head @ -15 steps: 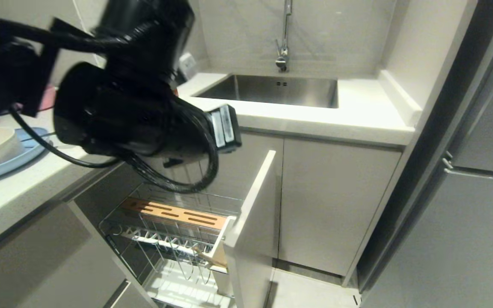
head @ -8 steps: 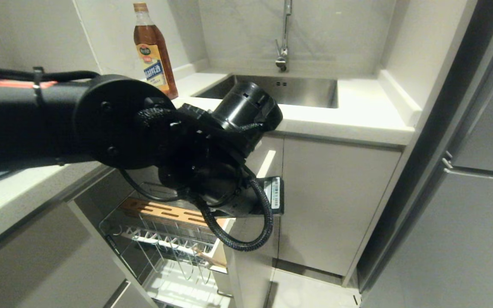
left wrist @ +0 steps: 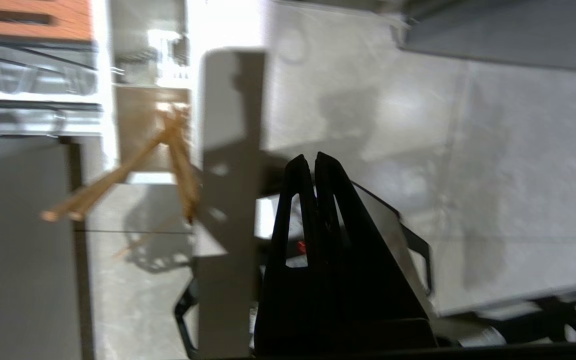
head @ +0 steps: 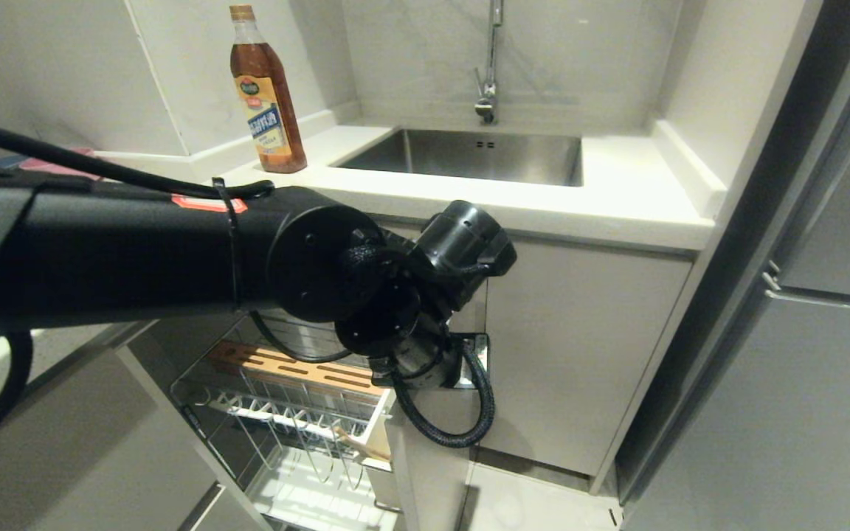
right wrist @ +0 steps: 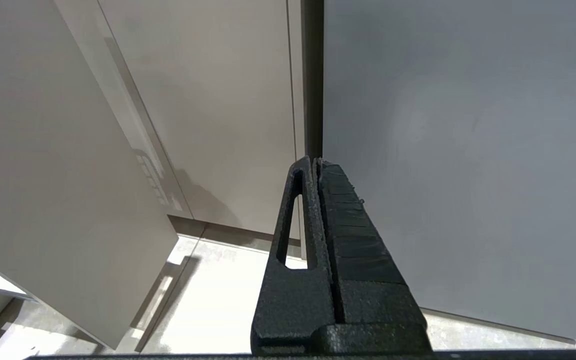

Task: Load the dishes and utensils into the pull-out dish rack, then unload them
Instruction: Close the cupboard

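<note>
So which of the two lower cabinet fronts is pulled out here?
The narrow rack front under the left gripper stands out from the cabinets with the wire rack behind it. The wide door under the sink is flush.

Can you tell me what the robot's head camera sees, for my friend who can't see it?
A thick black robot arm reaches across over a pulled-out chrome wire dish rack with a white front panel. Behind are a white countertop, a steel sink and a brown oil bottle.
</note>
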